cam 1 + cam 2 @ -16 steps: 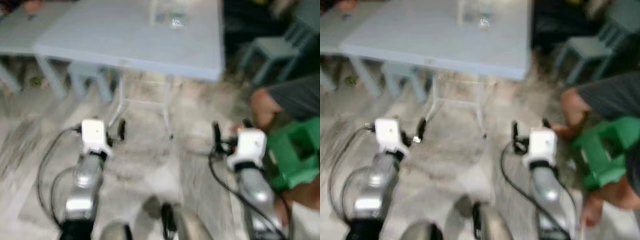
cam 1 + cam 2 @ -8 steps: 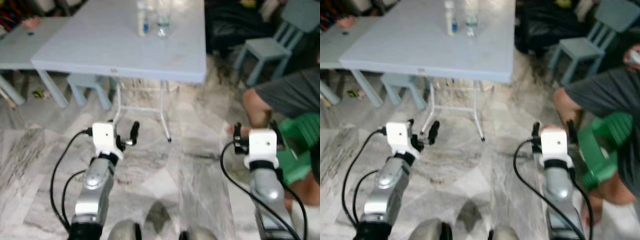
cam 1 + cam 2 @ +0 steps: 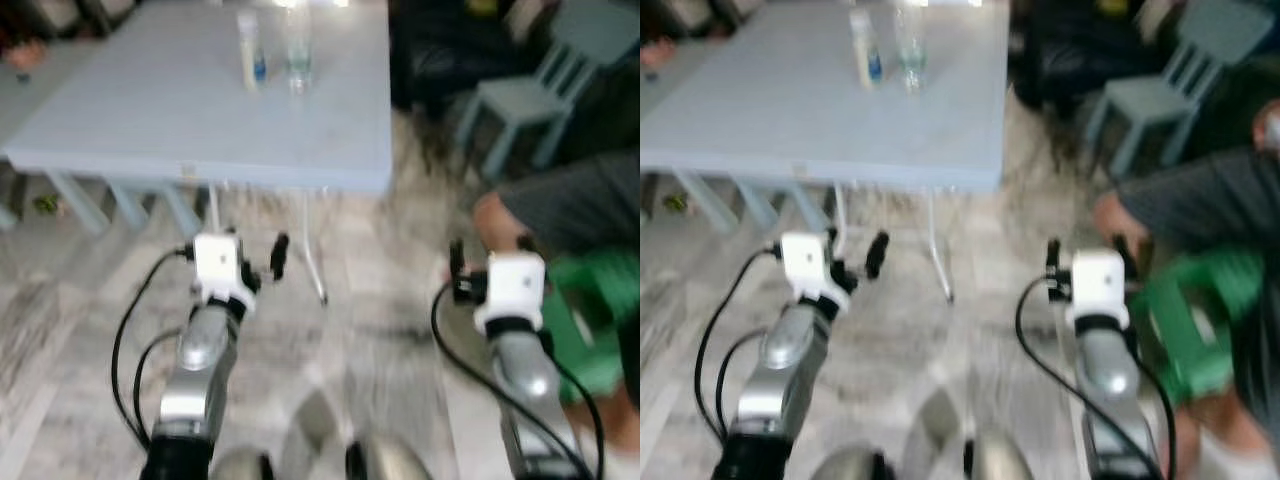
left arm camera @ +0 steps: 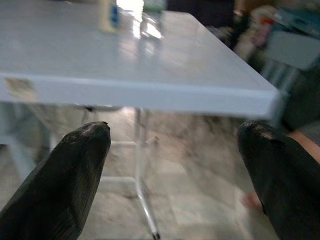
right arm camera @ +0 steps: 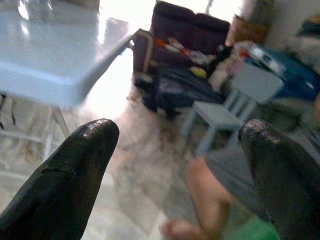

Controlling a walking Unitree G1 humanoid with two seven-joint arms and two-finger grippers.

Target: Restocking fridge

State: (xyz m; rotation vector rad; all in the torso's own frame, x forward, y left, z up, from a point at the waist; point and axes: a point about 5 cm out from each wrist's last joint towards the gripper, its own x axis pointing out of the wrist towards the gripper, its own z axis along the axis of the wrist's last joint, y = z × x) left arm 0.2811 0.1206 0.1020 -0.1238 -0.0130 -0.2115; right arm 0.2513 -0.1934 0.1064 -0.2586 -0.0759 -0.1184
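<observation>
Bottles (image 3: 270, 52): upright on table (image 3: 150, 120).
Left gripper (image 4: 175, 170): raised forward, fingers spread, empty.
Right gripper (image 5: 180, 175): raised forward, fingers spread, empty.

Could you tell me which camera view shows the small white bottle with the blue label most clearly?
The left eye view: the white bottle stands whole on the pale blue table, beside a clear bottle. The right eye view matches. The left wrist view crops its top; the right wrist view is too blurred to tell.

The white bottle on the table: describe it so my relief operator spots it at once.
Ahead stands a pale blue table. Near its far edge two bottles stand side by side. The white bottle is the left one, opaque with a blue label; the clear bottle beside it is see-through.
</observation>
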